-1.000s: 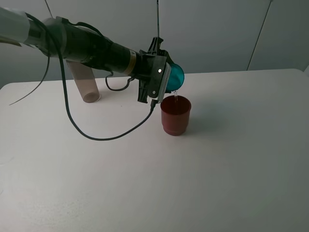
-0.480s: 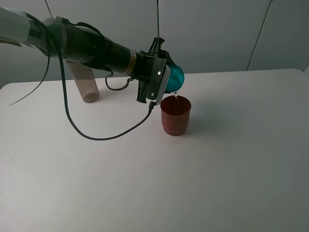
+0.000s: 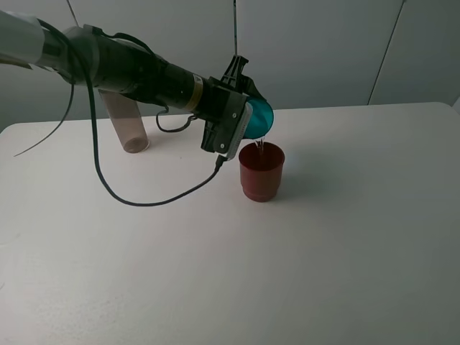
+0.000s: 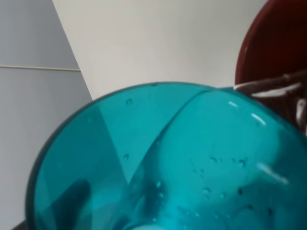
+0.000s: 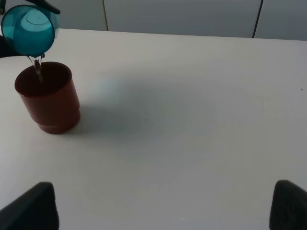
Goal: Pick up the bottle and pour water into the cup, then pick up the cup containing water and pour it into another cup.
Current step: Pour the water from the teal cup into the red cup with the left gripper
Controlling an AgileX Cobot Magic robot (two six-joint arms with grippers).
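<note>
Exterior view, far left: your bottle (image 3: pixel 128 123) is standing upright at the upper left of the frame, on the white table (image 3: pixel 323 244), partly behind the left arm (image 3: pixel 129 68) and well apart from both cups.

Left of centre: your left gripper (image 3: pixel 244 118) is reaching in from the upper left, clamped narrow around the teal cup (image 3: pixel 259 118). The cup is lying tipped on its side, mouth facing right and slightly down, its lip hanging just above the rim of the red cup (image 3: pixel 261 171).

Centre: a thin stream of water (image 3: pixel 261 147) is falling from the teal lip into the red cup, which is sitting upright on the table. A black cable (image 3: pixel 136 203) is drooping from the arm onto the table left of it.

Right wrist view: your right gripper's (image 5: pixel 163 211) two dark fingertips (image 5: pixel 31 207) are showing at the lower corners, spread wide, gripping nothing.
</note>
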